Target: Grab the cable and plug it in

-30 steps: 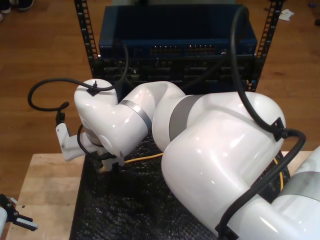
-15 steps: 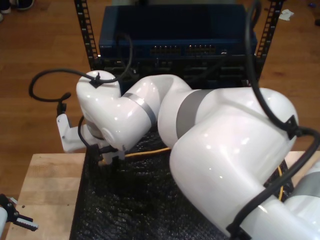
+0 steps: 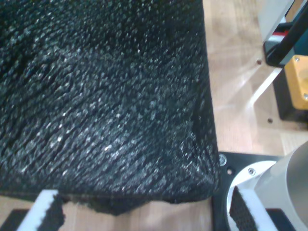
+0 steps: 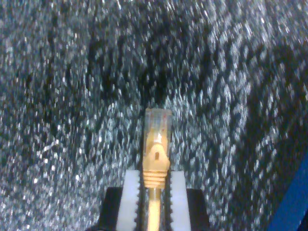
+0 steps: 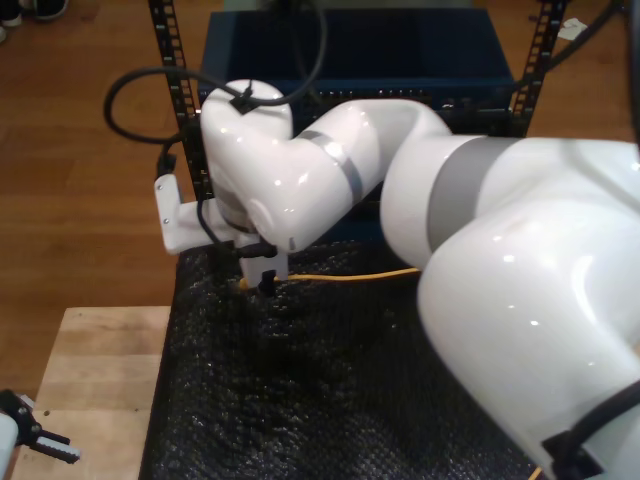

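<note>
Second gripper (image 4: 155, 192) pinched tight on the cable (image 4: 156, 159), clear plug poking out past the fingers (image 4: 130, 199), just above the black mat (image 5: 330, 400). Looks lifted off the mat, though blurry. First gripper (image 3: 144, 214) at the mat's edge over the wooden table (image 3: 236, 96), jaws wide apart, holding nothing.

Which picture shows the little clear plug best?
The second wrist view: the plug sticks out close-up beyond my second gripper. The exterior view shows mostly the cable trailing behind.
</note>
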